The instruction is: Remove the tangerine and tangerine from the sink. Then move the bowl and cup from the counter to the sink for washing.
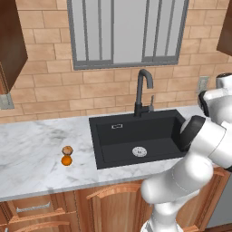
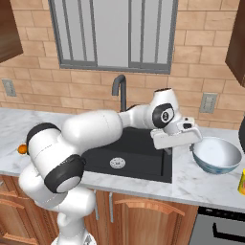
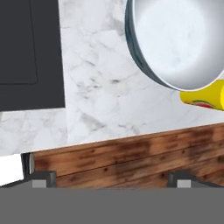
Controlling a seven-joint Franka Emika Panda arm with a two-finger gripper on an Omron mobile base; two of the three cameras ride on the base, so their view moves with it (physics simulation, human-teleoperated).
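The black sink (image 1: 136, 136) holds no fruit, just its silver drain. Two tangerines lie on the counter (image 1: 36, 154) left of the basin: a duller tan one (image 1: 67, 150) and, touching it, a bright orange one (image 1: 66, 160); one tangerine (image 2: 21, 149) peeks past the arm. The white bowl (image 2: 217, 154) stands on the counter right of the sink (image 2: 139, 153), with the yellow cup (image 2: 242, 182) beyond it. My gripper (image 2: 181, 147) hovers open and empty between sink and bowl, just left of the bowl's rim. From the hand, the bowl (image 3: 183, 39) and cup (image 3: 205, 98) lie to the upper right, and both fingertips (image 3: 43, 178) stand wide apart.
A dark curved faucet (image 1: 142, 90) rises behind the basin. Brick wall and a window back the counter. Wooden cabinet fronts (image 3: 131, 153) run below the counter edge. A dark appliance top (image 2: 225, 225) sits low at the right.
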